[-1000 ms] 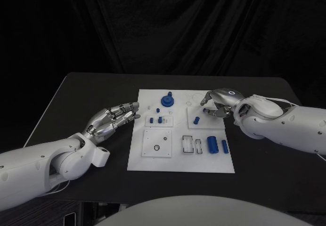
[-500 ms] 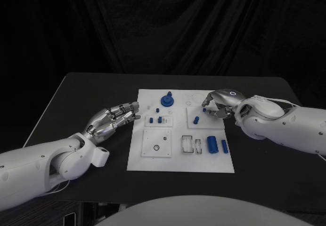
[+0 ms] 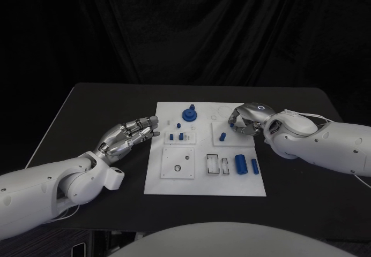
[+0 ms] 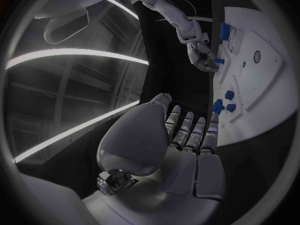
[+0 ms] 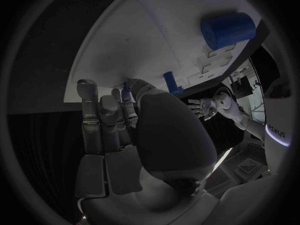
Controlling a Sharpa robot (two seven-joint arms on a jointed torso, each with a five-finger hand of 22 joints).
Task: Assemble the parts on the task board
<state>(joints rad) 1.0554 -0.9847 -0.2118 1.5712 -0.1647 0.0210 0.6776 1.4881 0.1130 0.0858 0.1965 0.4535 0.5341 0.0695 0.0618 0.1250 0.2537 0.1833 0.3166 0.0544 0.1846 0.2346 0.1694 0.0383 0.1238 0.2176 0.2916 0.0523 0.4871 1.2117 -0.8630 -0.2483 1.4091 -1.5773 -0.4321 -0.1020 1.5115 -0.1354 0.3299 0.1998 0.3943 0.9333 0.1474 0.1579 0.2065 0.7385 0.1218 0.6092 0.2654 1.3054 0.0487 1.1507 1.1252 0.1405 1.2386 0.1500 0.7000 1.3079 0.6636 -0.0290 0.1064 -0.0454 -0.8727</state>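
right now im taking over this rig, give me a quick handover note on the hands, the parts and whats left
Left hand: open, fingers apart, holding nothing, beside the left edge of the white task board.
Right hand: fingers curled down over the board's far right plate; whether it holds a small part, I cannot tell.
Parts: round blue knob piece stands at the far middle, small blue pegs beside the left hand, a short blue peg near the right hand, blue cylinder and thin blue bar lying near right.
Left: rectangular slots look unfilled.

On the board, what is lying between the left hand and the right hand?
In the head view, between the left hand and the right hand lie the task board's small blue pegs and one blue peg nearer the right hand.
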